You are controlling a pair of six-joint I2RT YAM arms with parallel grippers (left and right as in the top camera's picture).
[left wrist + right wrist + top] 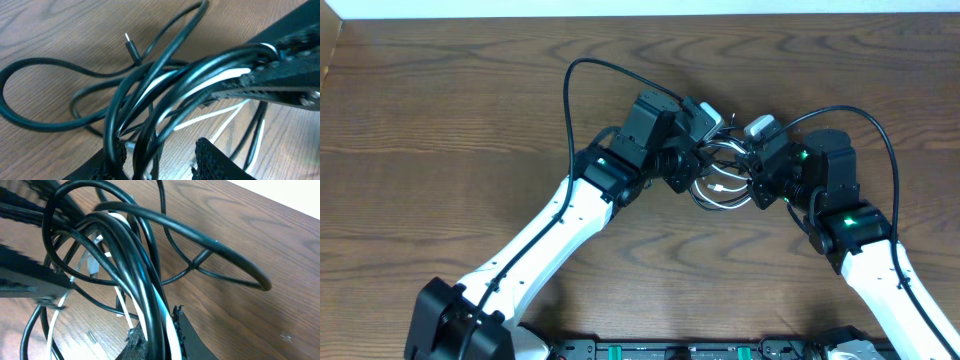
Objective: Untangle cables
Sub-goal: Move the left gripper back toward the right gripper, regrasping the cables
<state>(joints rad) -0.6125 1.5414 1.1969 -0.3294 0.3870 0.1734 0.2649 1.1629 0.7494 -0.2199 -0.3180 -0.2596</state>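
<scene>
Black-and-white cables [720,185] bunching at twelve o'clock: right tool [156,332] clamping them, left tool [162,152] gaping astride them; I'm planning one slow pull toward nine.

White arms [555,228], black joints [642,130], green lights [847,221]

No legible text, brand or number in any view. None on the cables [190,75], none on the tabletop [440,120].
</scene>
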